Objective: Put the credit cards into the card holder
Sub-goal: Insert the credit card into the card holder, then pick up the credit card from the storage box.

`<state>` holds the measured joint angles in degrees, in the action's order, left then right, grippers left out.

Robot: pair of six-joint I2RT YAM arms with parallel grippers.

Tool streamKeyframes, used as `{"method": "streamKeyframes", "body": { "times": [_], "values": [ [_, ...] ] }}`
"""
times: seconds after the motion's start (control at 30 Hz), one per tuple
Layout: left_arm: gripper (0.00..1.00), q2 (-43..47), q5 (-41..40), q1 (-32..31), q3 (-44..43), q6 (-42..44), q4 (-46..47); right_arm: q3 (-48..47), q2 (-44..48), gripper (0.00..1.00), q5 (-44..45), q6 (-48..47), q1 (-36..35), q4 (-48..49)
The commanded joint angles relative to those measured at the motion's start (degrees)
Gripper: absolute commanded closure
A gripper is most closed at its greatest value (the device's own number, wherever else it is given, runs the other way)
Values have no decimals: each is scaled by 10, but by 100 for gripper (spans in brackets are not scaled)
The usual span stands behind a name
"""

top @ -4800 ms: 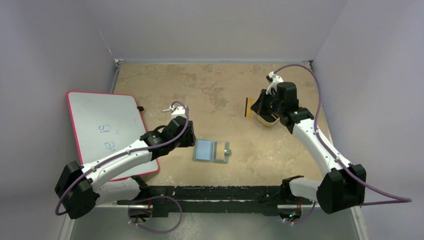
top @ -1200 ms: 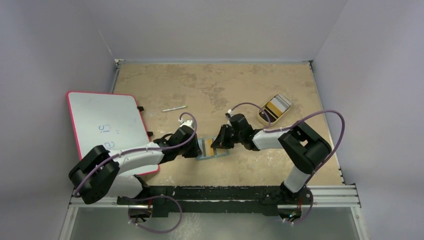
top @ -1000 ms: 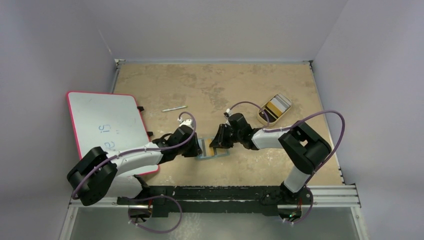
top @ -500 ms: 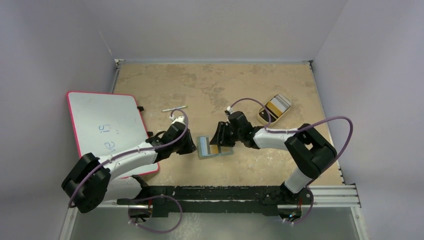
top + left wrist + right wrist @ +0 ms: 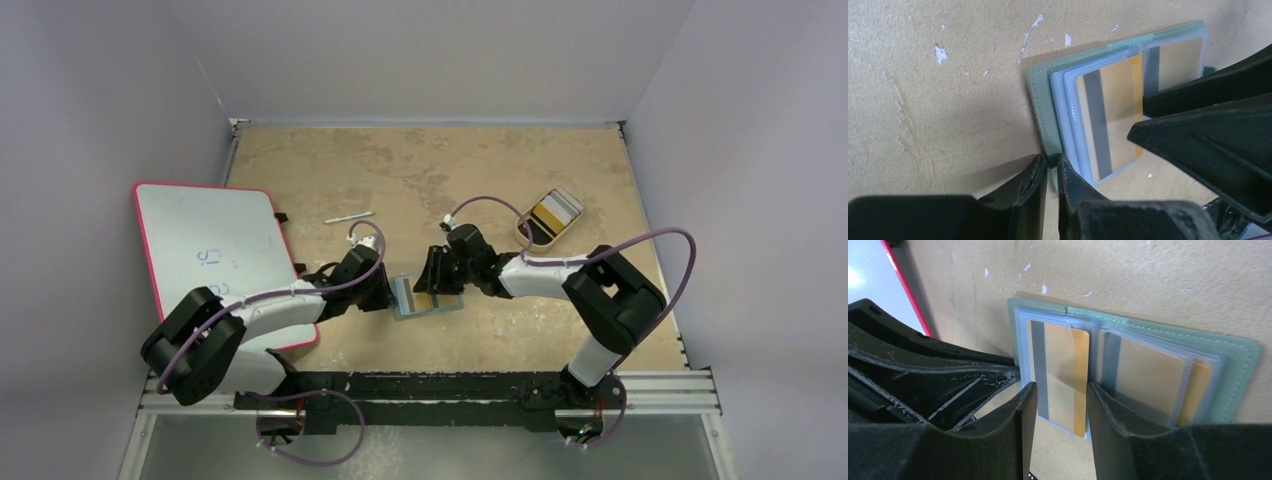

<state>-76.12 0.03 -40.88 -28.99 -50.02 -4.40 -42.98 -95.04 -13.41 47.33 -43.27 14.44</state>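
Note:
The grey-green card holder [image 5: 428, 297] lies open on the table between both grippers. Its clear pale-blue pockets face up. A yellow-orange credit card [image 5: 1060, 367] with a grey stripe sits in the left pocket, and another credit card [image 5: 1148, 375] fills the right pocket. My left gripper [image 5: 1050, 159] is shut on the holder's green left edge [image 5: 1040, 100]. My right gripper [image 5: 1062, 387] stands open over the left card's near end, one finger on each side. More credit cards [image 5: 553, 211], black and yellow-orange, lie in the tan tray [image 5: 527, 234] at the back right.
A red-framed whiteboard [image 5: 215, 255] lies at the left under my left arm. A thin pen [image 5: 348, 217] rests on the table behind the left gripper. The two grippers' fingers [image 5: 1208, 145] crowd close together over the holder.
My left gripper drew back a little, then returned to the holder's left edge and closed on it. My right gripper's jaws came a long way left and toward the front, down from near the tray to the holder, and widened around the yellow card.

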Motion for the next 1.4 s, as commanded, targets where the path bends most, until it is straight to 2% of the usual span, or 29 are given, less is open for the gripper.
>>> {"method": "streamKeyframes", "body": {
  "times": [0.0, 0.17, 0.47, 0.67, 0.73, 0.93, 1.03, 1.23, 1.37],
  "values": [
    [89, -13, 16, 2, -1, -4, 50, -24, -16, 57, -12, 7, -20, 11],
    [90, -19, 12, 2, -5, -4, 51, -24, -19, 62, -9, 15, -24, 12],
    [89, -15, 1, 3, -24, 8, 28, -29, -4, 62, -4, -11, -24, 7],
    [86, 7, -11, 8, -40, 11, 8, -18, 29, 52, -6, -26, -23, -23],
    [84, 19, -24, 9, -48, 13, -9, -20, 53, 50, 7, -58, -23, -36],
    [78, 85, -57, 9, -81, 33, -60, -65, 104, 43, 103, -144, -20, -130],
    [71, 102, -65, 9, -115, 53, -100, -99, 115, 40, 160, -186, -9, -168],
    [41, 119, -60, 10, -185, 90, -193, -161, 115, 40, 257, -272, 67, -255],
    [35, 152, -72, 9, -198, 110, -228, -190, 123, 39, 335, -324, 120, -284]
  ]
}}
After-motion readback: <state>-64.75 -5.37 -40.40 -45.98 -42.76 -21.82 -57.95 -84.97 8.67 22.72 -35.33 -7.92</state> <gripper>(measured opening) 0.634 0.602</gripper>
